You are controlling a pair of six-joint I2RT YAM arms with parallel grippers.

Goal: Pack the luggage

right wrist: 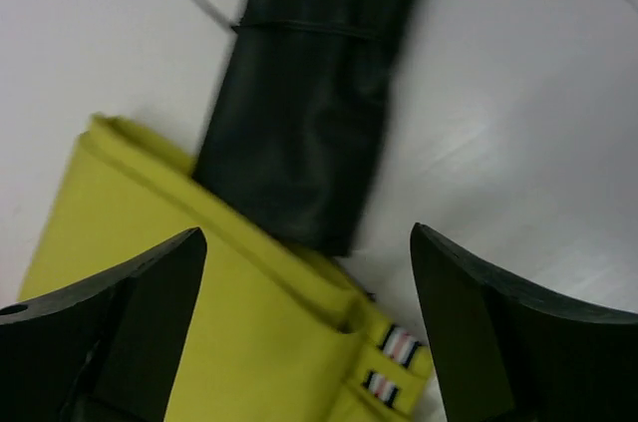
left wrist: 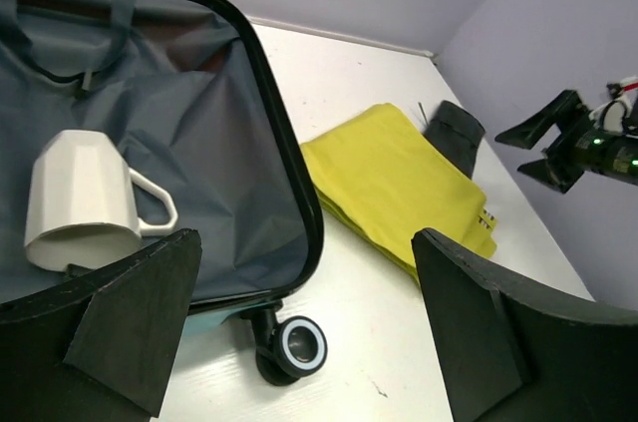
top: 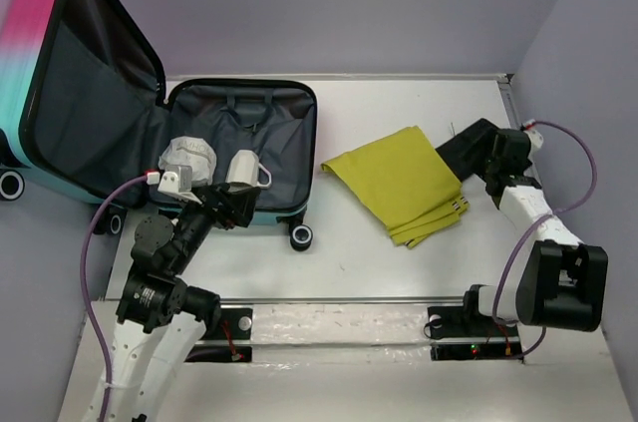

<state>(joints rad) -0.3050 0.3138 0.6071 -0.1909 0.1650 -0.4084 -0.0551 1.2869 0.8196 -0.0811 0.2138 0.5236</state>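
The right end effector (right wrist: 307, 242), jaws wide, hovers over the black rolled bundle (right wrist: 309, 93), whose long axis crosses the gap. The open luggage (top: 284, 133) lies well left.

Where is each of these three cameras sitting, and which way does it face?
Top view: above and behind the arms, looking down on the table; left arm and right arm show at bottom, suitcase left, yellow cloth centre.
Left wrist view: over the suitcase's near edge, facing far-right past a white mug; open left jaws frame the bottom.
Right wrist view: looking down on a black pouch meeting the cloth; open right jaws below.
Shared: all three show the cloth and pouch.
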